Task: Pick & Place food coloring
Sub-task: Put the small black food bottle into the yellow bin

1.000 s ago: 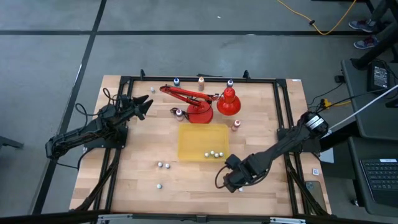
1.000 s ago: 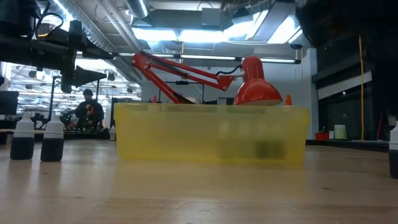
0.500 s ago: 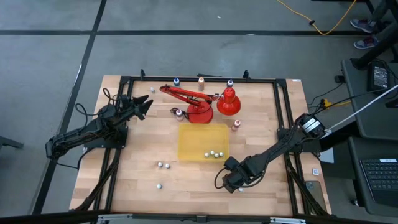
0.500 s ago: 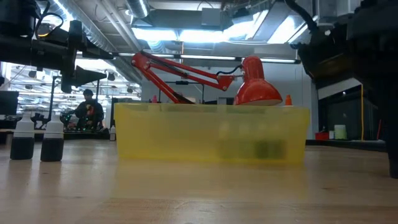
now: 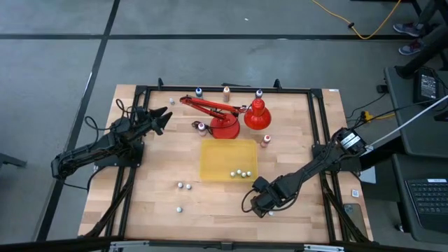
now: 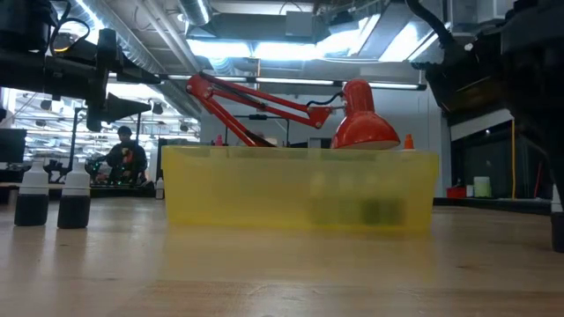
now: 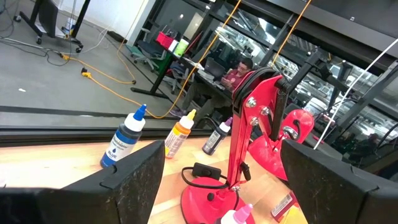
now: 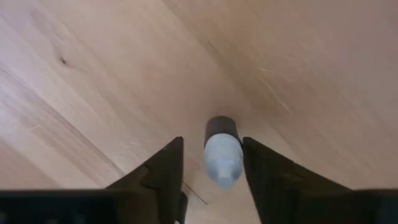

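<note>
The food coloring is a set of tiny bottles scattered on the wooden table. One pale-capped, dark-bodied bottle (image 8: 221, 155) stands upright near the front right. My right gripper (image 5: 264, 205) points down over it, one finger on each side (image 8: 212, 146), jaws narrowly open. Bare wood shows between one finger and the bottle. A few bottles (image 5: 240, 172) lie in the yellow tray (image 5: 217, 157) at the table's middle. My left gripper (image 5: 166, 116) waits open and level at the far left, touching nothing. My right gripper straddles the upright bottle from above, its fingers pointing down. One finger (image 8: 165, 168) stands clear of the bottle. Whether the other finger (image 8: 261, 168) touches the bottle's side I cannot tell. The bottle stands on its base on the table.
A red desk lamp (image 5: 224, 115) stands behind the tray. Bottles line the far edge (image 5: 226, 90), sit beside the lamp (image 5: 265, 140) and stand loose at the front left (image 5: 183, 186). A black frame rail (image 5: 318, 140) runs along the table's sides.
My right gripper has come down toward the table over the bottle at the front right, then kept still. In the low view its dark bulk now fills the right edge.
</note>
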### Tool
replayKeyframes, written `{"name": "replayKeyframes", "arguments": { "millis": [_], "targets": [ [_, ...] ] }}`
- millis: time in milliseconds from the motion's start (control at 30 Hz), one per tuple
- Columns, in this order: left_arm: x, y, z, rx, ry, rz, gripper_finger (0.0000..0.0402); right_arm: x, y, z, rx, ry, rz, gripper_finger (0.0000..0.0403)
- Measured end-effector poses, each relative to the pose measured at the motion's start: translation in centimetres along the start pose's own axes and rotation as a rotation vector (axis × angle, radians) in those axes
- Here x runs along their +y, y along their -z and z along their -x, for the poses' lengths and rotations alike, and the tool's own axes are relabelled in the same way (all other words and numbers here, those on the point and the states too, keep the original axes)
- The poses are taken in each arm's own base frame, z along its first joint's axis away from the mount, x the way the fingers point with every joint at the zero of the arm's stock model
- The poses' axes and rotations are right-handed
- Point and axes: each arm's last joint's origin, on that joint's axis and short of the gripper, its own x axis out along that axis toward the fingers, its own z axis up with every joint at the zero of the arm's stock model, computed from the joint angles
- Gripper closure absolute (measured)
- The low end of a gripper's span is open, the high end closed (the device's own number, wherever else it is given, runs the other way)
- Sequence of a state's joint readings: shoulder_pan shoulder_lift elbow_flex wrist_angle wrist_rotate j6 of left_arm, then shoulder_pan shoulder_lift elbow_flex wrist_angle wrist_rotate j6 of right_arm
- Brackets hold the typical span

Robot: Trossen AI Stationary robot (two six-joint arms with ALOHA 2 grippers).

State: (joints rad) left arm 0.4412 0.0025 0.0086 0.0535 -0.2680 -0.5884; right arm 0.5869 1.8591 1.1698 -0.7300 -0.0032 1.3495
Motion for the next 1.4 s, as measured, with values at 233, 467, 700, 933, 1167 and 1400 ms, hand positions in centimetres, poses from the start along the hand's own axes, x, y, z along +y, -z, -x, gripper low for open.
{"name": "replayKeyframes", "arguments": {
  "millis": [233, 467, 700, 933, 1167, 1400],
  "targets": [
    [0.0, 0.0, 0.0, 0.000, 0.000, 0.000, 0.0091, 0.1, 0.0, 0.3, 0.001, 0.008, 0.019, 0.0321],
    [0.0, 0.0, 0.0, 0.000, 0.000, 0.000, 0.0089, 0.3, -0.2, 1.2, 0.010, 0.041, 0.051, 0.0320],
    [0.0, 0.0, 0.0, 0.000, 0.000, 0.000, 0.0090, 1.0, -0.7, 4.1, 0.035, 0.098, 0.137, 0.0319],
    [0.0, 0.0, 0.0, 0.000, 0.000, 0.000, 0.0090, 1.8, -2.9, 8.3, 0.042, 0.097, 0.252, 0.0320],
    [0.0, 0.0, 0.0, 0.000, 0.000, 0.000, 0.0089, 1.5, -7.2, 11.0, -0.030, 0.060, 0.307, 0.0323],
    [0.0, 0.0, 0.0, 0.000, 0.000, 0.000, 0.0090, -0.7, -12.1, 10.9, -0.081, 0.105, 0.299, 0.0321]
  ]
}}
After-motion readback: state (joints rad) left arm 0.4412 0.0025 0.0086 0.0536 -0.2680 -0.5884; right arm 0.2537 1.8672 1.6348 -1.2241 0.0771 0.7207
